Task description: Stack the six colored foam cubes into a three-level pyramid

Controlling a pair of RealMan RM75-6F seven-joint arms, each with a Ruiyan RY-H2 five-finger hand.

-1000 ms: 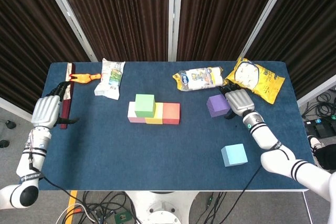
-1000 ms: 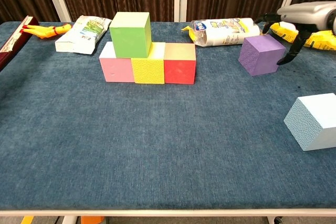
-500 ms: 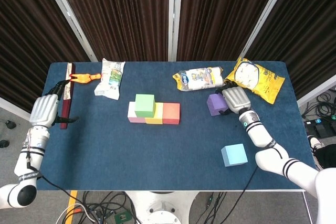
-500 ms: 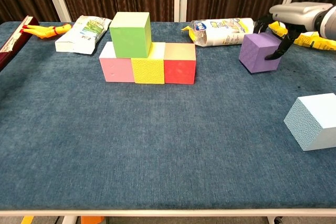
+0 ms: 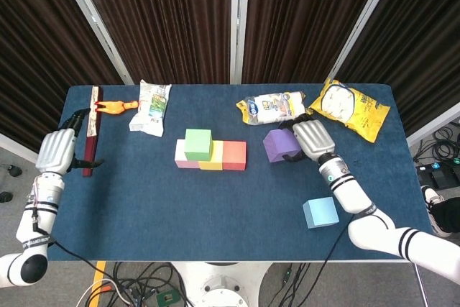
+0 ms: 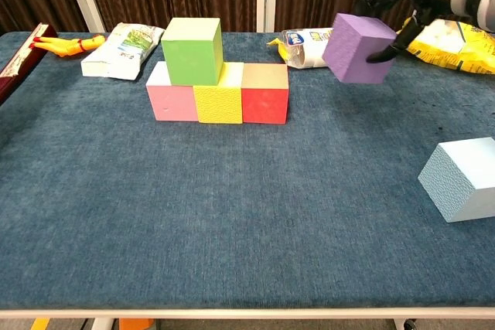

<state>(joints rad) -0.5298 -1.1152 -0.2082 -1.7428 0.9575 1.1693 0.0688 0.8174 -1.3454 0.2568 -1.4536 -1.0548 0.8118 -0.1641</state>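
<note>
Blue felt-covered worktop (image 6: 232, 214) carried everything. On it, base row of pink foam cube (image 6: 172, 96), yellow foam cube (image 6: 217, 98) and red foam cube (image 6: 265, 96) stood touching side by side; green foam cube (image 6: 192, 50) sat on top, over the pink/yellow seam. Light blue foam cube (image 6: 464, 179) lay well apart at the right near edge, untouched. Clutter at the back: yellow snack bag (image 5: 350, 108), clear wrapped pack (image 5: 272, 108), white pouch (image 5: 152, 106), rubber chicken toy (image 5: 115, 106), dark red bar (image 5: 90, 131). Right robot hand (image 5: 307, 139) gripped the purple foam cube (image 6: 358, 47) from the right side, fingers wrapped on it; cube was off the worktop, tilted, right of the stack and in front of the clear pack. Left robot hand (image 5: 54, 151) hung at the left worktop edge by the dark red bar, holding nothing; its fingers were spread open. Step in hand, as I read it: carrying purple to the second level. Next move calls for levelling the cube and setting it over the yellow/red seam, flush beside green, without nudging the row. Light blue caps after that.
</note>
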